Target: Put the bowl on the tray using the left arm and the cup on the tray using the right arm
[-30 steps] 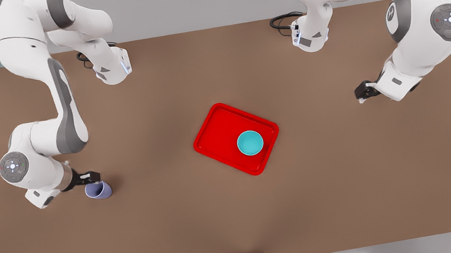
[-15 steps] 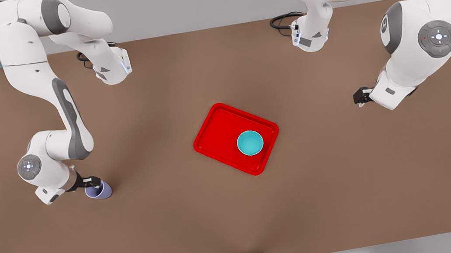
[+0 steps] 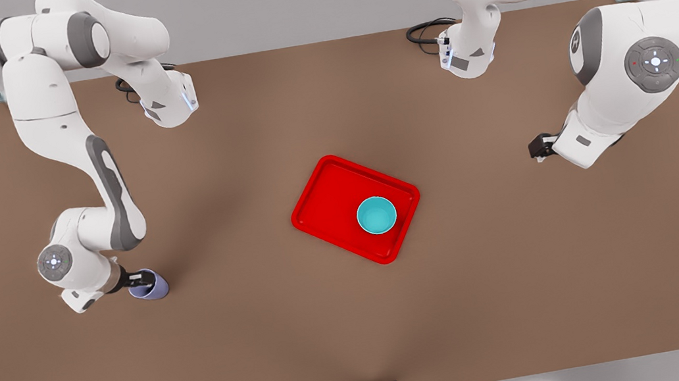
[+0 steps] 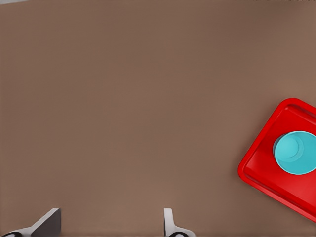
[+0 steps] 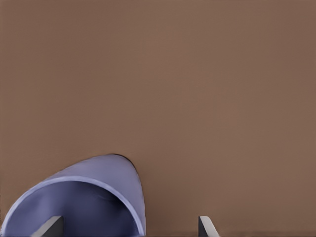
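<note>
Right gripper bends low over the lavender cup on the bench, fingers spread astride its rim. Left gripper hovers released, well apart from the red tray holding the teal bowl.

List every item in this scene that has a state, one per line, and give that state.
bowl: upright, resting on the tray
tray: flat on the table, holding the bowl
cup: on the table, off the tray
right end effector: open, one finger inside the cup's rim
left end effector: open, waiting above bare table
</note>
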